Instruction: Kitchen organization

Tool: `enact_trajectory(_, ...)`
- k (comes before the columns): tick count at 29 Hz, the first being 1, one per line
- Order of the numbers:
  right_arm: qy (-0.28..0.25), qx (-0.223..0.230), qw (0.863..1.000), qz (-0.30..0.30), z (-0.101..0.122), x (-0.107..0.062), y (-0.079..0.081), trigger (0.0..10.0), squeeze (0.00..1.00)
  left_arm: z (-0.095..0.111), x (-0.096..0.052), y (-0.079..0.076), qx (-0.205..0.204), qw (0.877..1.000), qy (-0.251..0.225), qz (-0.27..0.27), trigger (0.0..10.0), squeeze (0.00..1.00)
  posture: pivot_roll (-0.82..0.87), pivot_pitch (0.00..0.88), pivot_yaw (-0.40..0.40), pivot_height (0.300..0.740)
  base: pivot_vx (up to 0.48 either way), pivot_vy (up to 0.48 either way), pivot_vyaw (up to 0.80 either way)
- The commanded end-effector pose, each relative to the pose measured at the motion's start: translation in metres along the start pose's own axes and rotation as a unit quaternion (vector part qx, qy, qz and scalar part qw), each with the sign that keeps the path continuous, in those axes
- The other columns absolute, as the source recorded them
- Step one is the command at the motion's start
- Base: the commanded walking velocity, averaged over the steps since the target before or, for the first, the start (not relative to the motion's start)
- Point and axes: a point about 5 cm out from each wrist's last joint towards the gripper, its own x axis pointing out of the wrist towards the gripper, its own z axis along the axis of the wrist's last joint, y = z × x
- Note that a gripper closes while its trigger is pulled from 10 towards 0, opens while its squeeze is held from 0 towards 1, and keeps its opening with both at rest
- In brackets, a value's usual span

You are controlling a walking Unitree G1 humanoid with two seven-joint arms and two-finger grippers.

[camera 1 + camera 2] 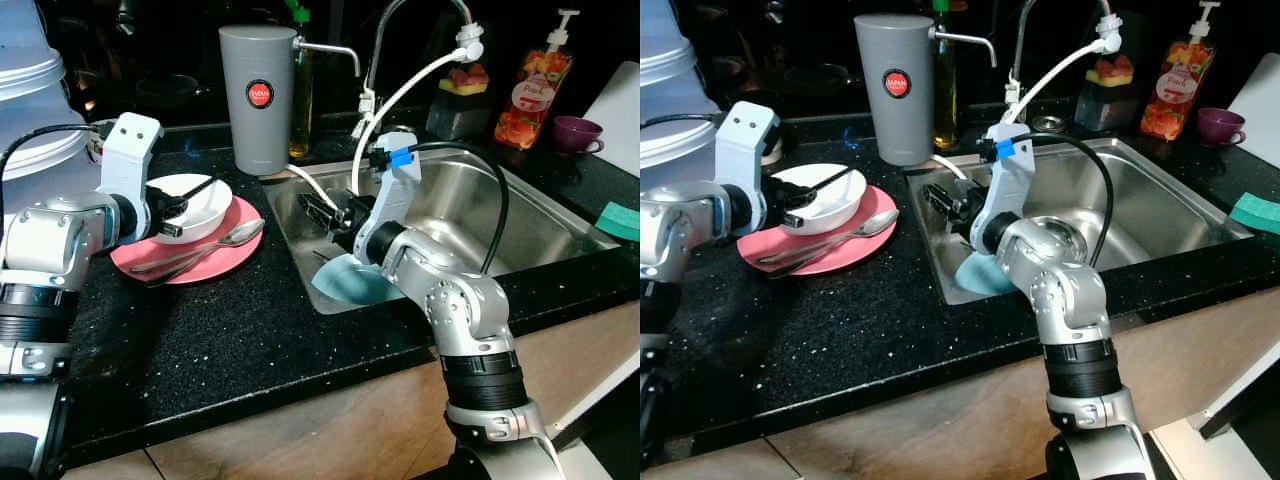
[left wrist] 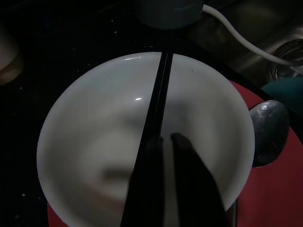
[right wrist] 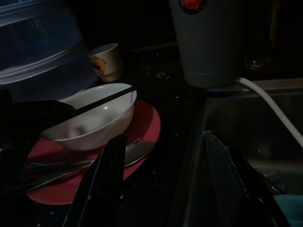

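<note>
Left gripper (image 1: 178, 212) hovers over black chopsticks (image 2: 157, 101) across a white bowl (image 1: 197, 206), frame left; right gripper (image 1: 328, 213) spread wide over the sink (image 1: 540, 215), grey canister (image 1: 258, 96) behind.

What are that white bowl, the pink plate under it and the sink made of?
The white bowl looks like glazed ceramic: smooth, with a bright glint inside, though it could be melamine. The pink plate looks matte, likely plastic; hard to tell. The sink is brushed stainless steel, grey with soft reflections.
</note>
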Motion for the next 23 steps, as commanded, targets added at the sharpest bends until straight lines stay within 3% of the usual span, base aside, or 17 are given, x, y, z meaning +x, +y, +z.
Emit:
enact_trajectory(1, -0.007, -0.007, 1.000, 0.007, 0.005, 0.001, 0.003, 10.0, 0.00, 0.004, -0.002, 0.001, 0.014, 1.000, -0.005, 0.009, 3.5, 0.00, -0.01, 0.000, -0.011, 0.740, 0.000, 0.000, 0.00)
enact_trajectory(2, -0.007, -0.006, 1.000, 0.008, 0.004, 0.001, 0.004, 10.0, 0.00, 0.005, -0.002, 0.001, 0.017, 1.000, -0.006, 0.011, 10.0, 0.00, 0.00, 0.000, -0.014, 0.740, 0.000, 0.000, 0.00)
enact_trajectory(11, 0.004, -0.006, 1.000, 0.017, -0.001, 0.000, 0.006, 10.0, 0.00, 0.007, -0.003, 0.003, 0.020, 1.000, -0.005, 0.020, 10.0, 0.00, 0.00, 0.000, -0.017, 0.740, 0.000, 0.000, 0.00)
enact_trajectory(20, 0.041, -0.037, 0.996, 0.064, -0.013, -0.004, 0.014, 10.0, 0.00, 0.003, -0.001, 0.004, 0.022, 0.999, 0.008, 0.027, 10.0, 0.00, 0.01, 0.000, -0.015, 0.740, 0.000, 0.000, 0.00)
enact_trajectory(21, 0.043, -0.038, 0.996, 0.066, -0.014, -0.005, 0.015, 10.0, 0.00, 0.003, -0.001, 0.004, 0.037, 0.999, 0.007, 0.028, 10.0, 0.34, 0.01, 0.000, -0.013, 0.740, 0.000, 0.000, 0.00)
enact_trajectory(22, 0.044, -0.039, 0.996, 0.066, -0.015, -0.005, 0.015, 10.0, 0.00, 0.004, -0.001, 0.004, 0.040, 0.999, 0.007, 0.029, 10.0, 1.00, 0.01, 0.000, -0.013, 0.740, 0.000, 0.000, 0.00)
enact_trajectory(23, 0.045, -0.039, 0.996, 0.065, -0.016, -0.005, 0.015, 10.0, 0.00, 0.004, -0.001, 0.004, 0.039, 0.999, 0.006, 0.028, 10.0, 1.00, 0.01, 0.000, -0.011, 0.740, 0.000, 0.000, 0.00)
